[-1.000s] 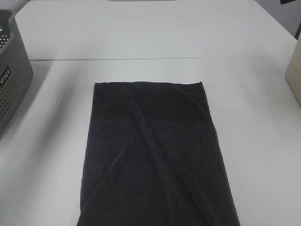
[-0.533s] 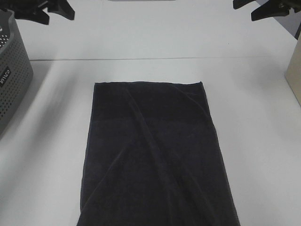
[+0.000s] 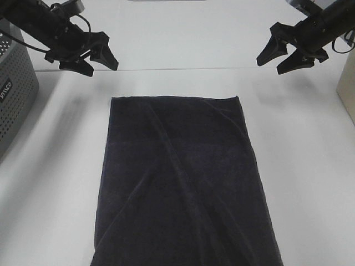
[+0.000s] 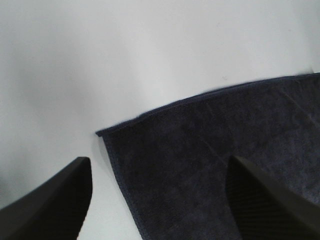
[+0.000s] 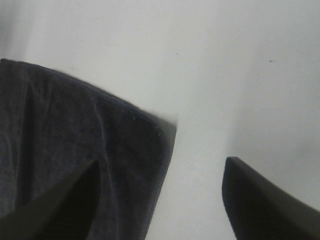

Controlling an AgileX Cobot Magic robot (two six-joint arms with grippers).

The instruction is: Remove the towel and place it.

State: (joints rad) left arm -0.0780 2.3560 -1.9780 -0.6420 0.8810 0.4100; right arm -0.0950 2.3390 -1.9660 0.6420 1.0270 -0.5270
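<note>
The towel [image 3: 183, 183] is a large, very dark navy cloth lying flat on the white table [image 3: 310, 183], and its near end runs off the bottom of the high view. My left gripper [image 3: 101, 67] hovers open just beyond the towel's far left corner, holding nothing. My right gripper [image 3: 270, 66] hovers open beyond and outside the far right corner, also holding nothing. In the left wrist view the towel [image 4: 225, 165] shows its corner between the spread fingers [image 4: 50, 205]. In the right wrist view the towel [image 5: 75, 145] has its corner in the open between the fingers.
A grey perforated basket [image 3: 14, 94] stands at the left edge of the table. A beige box [image 3: 348, 88] shows at the right edge. A seam [image 3: 183, 68] runs across the table behind the towel.
Both arms have come into view from the far side and moved toward the towel's far corners, jaws still open. The towel has not moved.
</note>
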